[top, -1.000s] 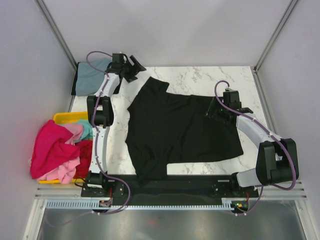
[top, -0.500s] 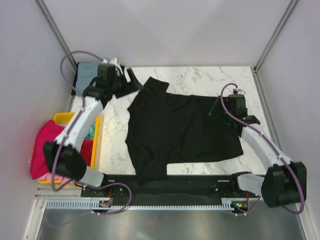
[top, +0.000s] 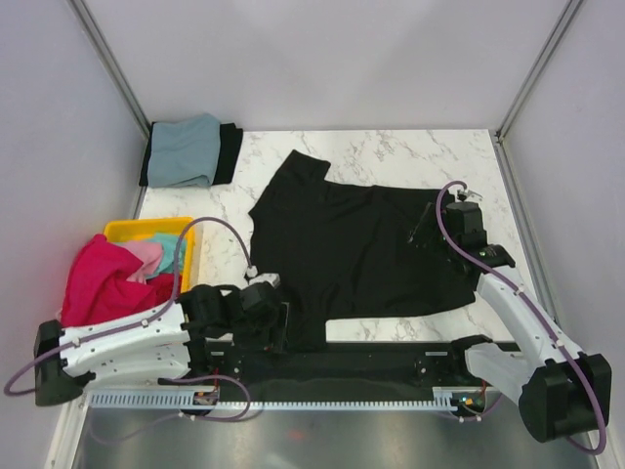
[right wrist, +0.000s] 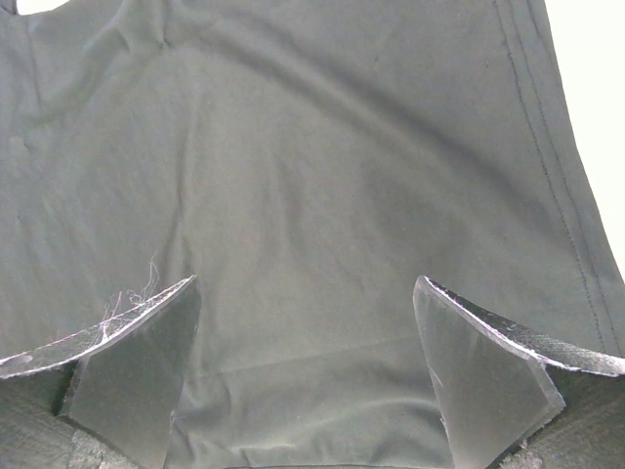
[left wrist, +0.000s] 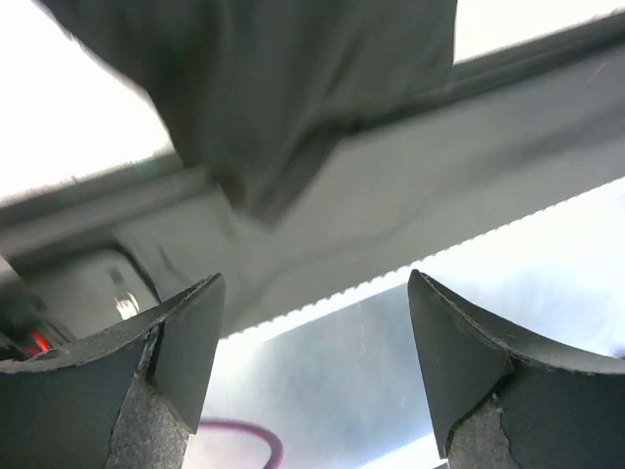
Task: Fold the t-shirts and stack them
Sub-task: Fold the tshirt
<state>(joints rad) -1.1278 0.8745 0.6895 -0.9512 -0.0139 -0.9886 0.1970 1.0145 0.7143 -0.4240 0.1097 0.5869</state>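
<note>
my left gripper [left wrist: 312, 293], jaws wide and empty, beside the large black t-shirt [top: 342, 254] at lower centre; my right gripper [right wrist: 305, 283], equally spread and empty, over its right side.

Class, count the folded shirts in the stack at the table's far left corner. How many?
2. A grey-blue shirt lies on top; a black shirt sits beneath it, its edge showing at the right. Others may be hidden underneath.

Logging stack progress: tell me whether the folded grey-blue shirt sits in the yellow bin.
No, the grey-blue shirt lies at the far left corner, apart from the yellow bin.
</note>
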